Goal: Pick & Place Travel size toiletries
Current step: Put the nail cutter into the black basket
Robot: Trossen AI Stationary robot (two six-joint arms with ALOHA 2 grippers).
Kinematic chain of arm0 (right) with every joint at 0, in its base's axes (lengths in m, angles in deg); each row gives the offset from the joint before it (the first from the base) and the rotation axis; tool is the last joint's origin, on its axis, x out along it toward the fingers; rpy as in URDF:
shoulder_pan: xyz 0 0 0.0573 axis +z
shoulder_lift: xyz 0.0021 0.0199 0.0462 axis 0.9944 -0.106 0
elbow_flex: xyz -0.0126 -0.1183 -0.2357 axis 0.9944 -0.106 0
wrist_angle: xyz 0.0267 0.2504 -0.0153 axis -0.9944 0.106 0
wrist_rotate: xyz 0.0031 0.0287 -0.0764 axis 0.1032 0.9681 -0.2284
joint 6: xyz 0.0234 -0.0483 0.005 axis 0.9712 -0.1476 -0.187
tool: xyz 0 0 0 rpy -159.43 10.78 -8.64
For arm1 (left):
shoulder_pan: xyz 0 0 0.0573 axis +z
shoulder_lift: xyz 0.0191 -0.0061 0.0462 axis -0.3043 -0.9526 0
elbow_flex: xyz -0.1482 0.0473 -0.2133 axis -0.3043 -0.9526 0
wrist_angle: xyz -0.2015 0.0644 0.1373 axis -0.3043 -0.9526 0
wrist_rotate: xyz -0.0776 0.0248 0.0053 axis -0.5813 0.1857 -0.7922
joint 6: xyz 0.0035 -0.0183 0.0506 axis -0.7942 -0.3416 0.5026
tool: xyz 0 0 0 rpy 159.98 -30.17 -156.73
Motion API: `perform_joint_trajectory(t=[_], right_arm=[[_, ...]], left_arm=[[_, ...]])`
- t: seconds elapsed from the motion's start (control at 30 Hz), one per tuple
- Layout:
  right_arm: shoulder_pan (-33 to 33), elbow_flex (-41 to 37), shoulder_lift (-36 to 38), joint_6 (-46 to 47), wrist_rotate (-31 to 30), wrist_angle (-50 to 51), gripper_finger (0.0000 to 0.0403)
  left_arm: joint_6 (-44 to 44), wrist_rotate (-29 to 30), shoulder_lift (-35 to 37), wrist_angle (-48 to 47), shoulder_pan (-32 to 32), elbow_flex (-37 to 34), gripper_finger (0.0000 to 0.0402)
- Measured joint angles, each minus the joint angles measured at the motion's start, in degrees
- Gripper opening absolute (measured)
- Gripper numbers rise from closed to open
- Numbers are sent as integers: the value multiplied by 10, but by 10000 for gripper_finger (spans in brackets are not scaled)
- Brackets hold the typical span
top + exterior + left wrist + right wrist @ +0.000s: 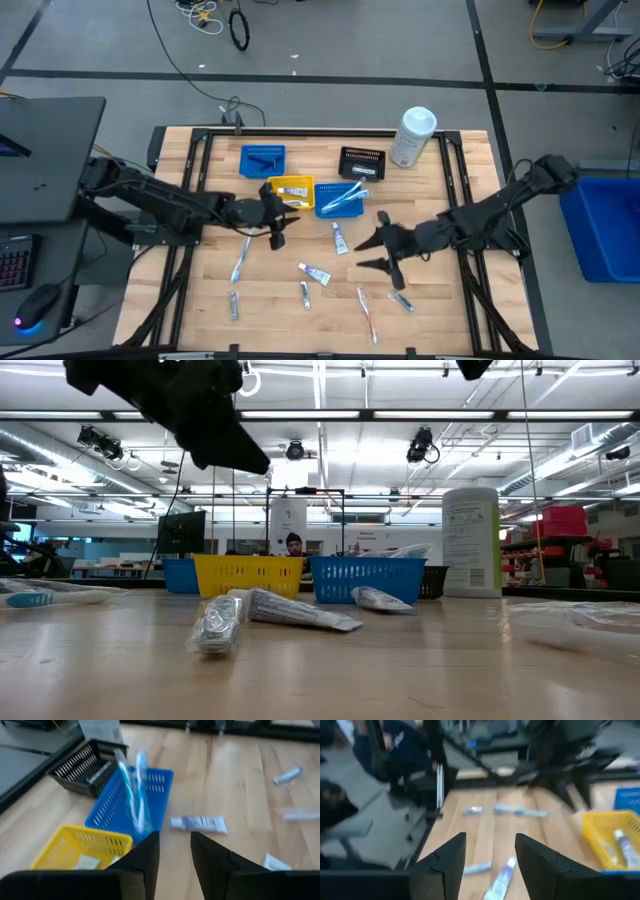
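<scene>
A: Start big. Bench point(200, 300), wooden, both arms over it. White canister point(412, 136) at the far edge, upright, clear of the sorting, not a task item.

B: Bins?

A: Four toward the far side: blue bin point(263, 159) and black bin point(361, 162) at the back, then in front the yellow bin point(291, 190) touching a second blue bin point(340, 198). Grouped so sorted items land close together. The second blue one holds toothbrushes point(134, 795) standing tilted against its wall; the yellow one has a tube in it.

B: Grippers?

A: Left gripper point(276, 218) hangs just beside the yellow bin, near side. Jaws spread, nothing between them, per the left wrist view. Looks like it's between picks. Right gripper point(377, 246) is mid-bench, jaws spread wide, empty, above a loose tube in its wrist view. My guess is it's getting ready for another pick.

B: Where's the rest of the toiletries?

A: Scattered flat on the near half. A white-and-blue tube point(340, 238) just in front of the second blue bin, between the two grippers. Another tube point(315, 273) nearer. A toothbrush point(240, 260) left of centre, a red toothbrush point(368, 312) near the front edge, small packets point(233, 306) around them. Lying loose because not yet sorted.

B: Progress?

A: Partial. A few in bins, most on the bench.
</scene>
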Motion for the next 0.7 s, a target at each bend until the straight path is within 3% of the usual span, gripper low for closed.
perform_joint_trajectory(t=[0.13, 0.23, 0.33, 0.5, 0.7], right_arm=[[20, 72, -52, 67, 0, 155, 179], [39, 118, -98, 183, 8, 304, 172], [62, 130, -143, 327, 67, 412, 168], [110, 131, -224, 523, 215, 491, 178], [157, 131, -309, 565, 242, 493, 207]], left_arm=[[-6, -1, 0, 22, 17, 0, 119], [-17, -3, 0, 30, 20, 0, 119], [-18, -5, 0, 30, 20, 0, 119], [-18, -16, 0, 29, 20, 0, 119], [-19, -46, 0, 30, 20, 0, 119]])
